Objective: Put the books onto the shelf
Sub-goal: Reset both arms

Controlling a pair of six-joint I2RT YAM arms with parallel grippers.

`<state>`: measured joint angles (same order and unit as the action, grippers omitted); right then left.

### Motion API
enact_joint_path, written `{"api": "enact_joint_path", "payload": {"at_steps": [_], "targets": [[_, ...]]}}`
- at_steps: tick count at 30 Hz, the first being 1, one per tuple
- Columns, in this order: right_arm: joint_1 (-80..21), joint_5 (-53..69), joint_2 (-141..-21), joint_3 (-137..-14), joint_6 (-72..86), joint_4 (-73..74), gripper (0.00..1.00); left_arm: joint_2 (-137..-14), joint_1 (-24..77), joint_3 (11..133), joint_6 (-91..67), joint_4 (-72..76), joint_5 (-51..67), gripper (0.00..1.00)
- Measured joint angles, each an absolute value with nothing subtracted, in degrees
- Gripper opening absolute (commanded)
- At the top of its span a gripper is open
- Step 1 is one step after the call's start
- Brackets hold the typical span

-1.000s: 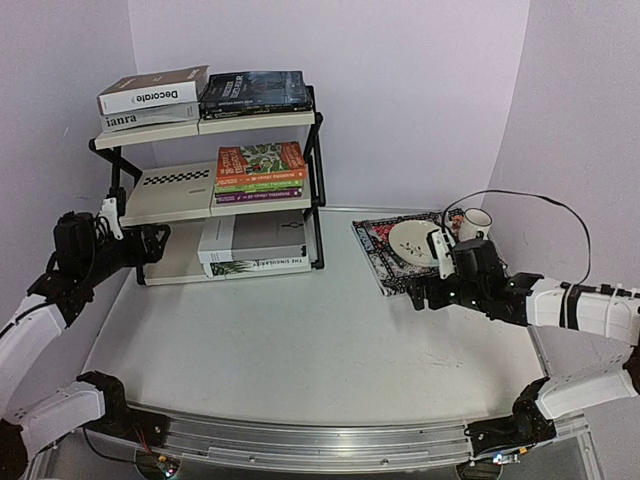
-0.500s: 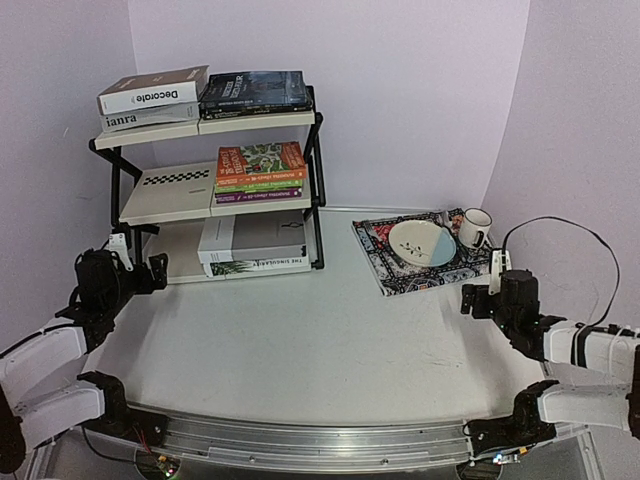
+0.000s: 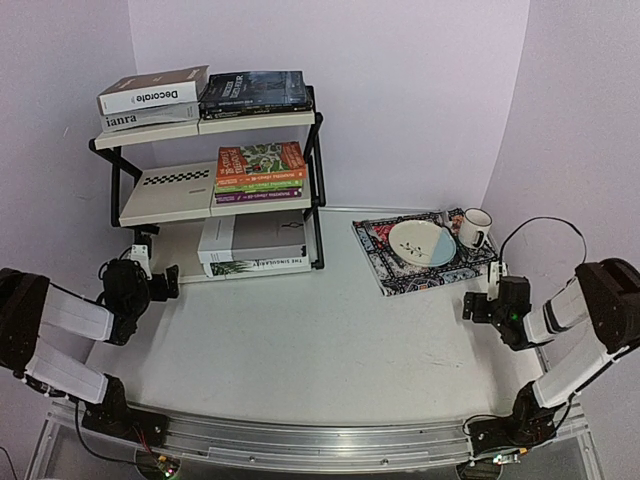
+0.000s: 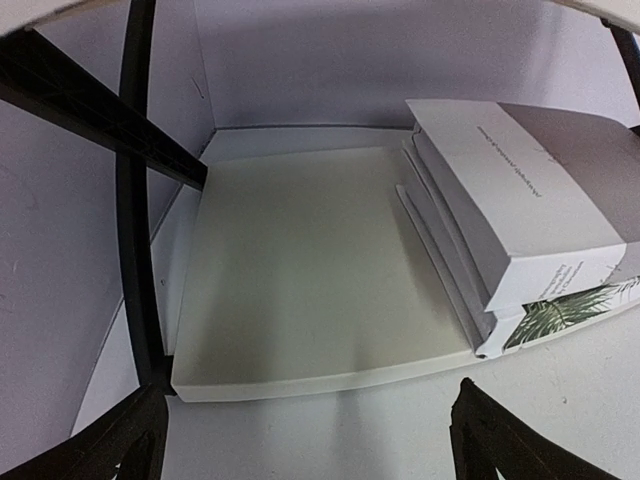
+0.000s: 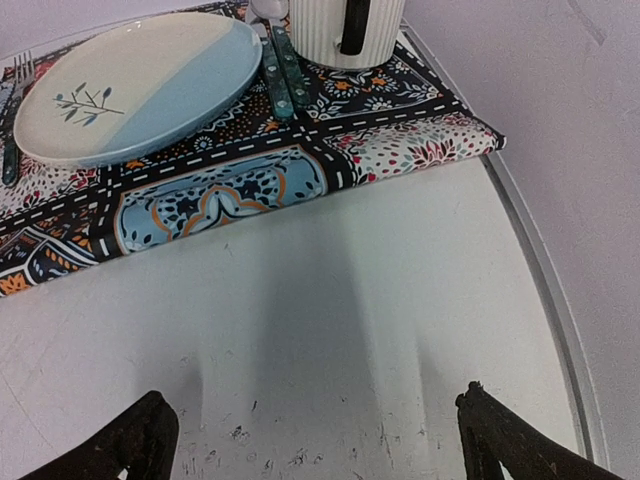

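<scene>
The shelf, a black-framed rack with cream tiers, stands at the back left. Books lie on all three tiers: white ones and dark ones on top, an orange, green and purple stack in the middle, and grey and palm-leaf ones at the bottom. My left gripper hovers low in front of the bottom tier's bare left half, open and empty; the bottom books lie to its right. My right gripper is open over bare table, just short of the placemat.
A patterned placemat at the back right carries a plate, cutlery and a white mug; the right wrist view shows the placemat, the plate and the mug. The table's right rim runs close by.
Both arms have drawn back and raised their elbows. The left gripper came down from beside the shelf towards its bottom tier. The right gripper left the placemat and moved right. Both stayed open.
</scene>
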<state>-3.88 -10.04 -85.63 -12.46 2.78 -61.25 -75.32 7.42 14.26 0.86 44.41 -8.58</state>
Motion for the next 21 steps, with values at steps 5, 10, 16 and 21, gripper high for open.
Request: {"api": "enact_joint_path", "payload": {"at_steps": [5,10,16,21], "targets": [[-2.57,-5.58,-93.36,-13.45,2.76,-66.69,0.97,-79.61,7.28,14.26,3.26,51.21,-8.5,1.0],[-2.45,-2.44,-94.72,-14.56,2.74,-68.22,0.98,-82.95,6.21,14.29,4.25,57.17,-7.89,1.0],[-2.28,-1.72,-94.72,-15.78,2.72,-68.62,0.98,-90.95,4.75,15.12,4.31,61.08,-6.8,1.0],[-2.28,-1.33,-94.72,-15.92,2.7,-68.58,0.98,-95.48,1.61,16.75,3.42,61.17,-3.11,1.0]]}}
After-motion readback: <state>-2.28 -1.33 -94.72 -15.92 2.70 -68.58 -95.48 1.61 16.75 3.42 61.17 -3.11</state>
